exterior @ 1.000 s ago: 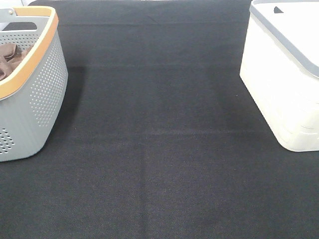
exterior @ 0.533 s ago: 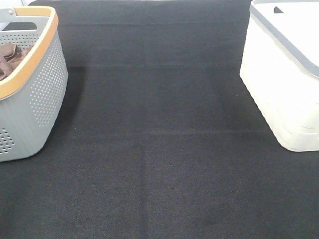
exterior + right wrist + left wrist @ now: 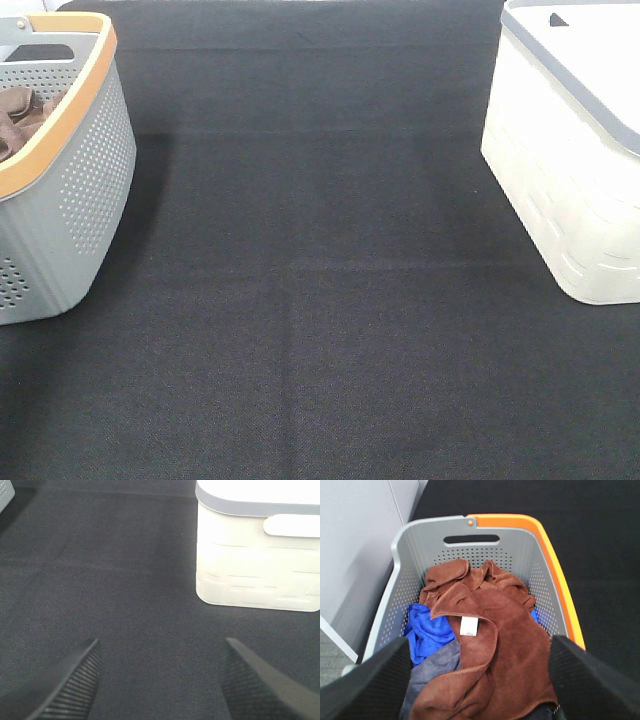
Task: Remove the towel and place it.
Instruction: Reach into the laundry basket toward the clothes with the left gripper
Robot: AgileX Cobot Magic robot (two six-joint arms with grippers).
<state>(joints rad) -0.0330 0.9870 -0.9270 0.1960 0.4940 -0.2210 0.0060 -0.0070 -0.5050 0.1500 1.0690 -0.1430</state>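
A grey basket [image 3: 80,180] with an orange rim stands at the left edge of the black desk [image 3: 320,300], partly out of the high camera's view. It is full of cloth. A brown towel [image 3: 490,645] lies crumpled on top and covers most of the pile, with a small white label [image 3: 469,626] showing on a folded edge. A blue cloth [image 3: 427,630] is tucked beneath the towel on one side, and a grey cloth [image 3: 432,667] lies just beside the blue one, also partly under the brown. The left gripper [image 3: 480,680] hovers above the basket with its fingers spread wide over the towel, holding nothing. At the right edge of the desk, well apart from the basket, stands a white bin [image 3: 570,190] with a grey rim and an open top; only part of its inside shows. The right gripper [image 3: 160,680] hangs above the bare desk near the bin, fingers likewise wide apart and empty.
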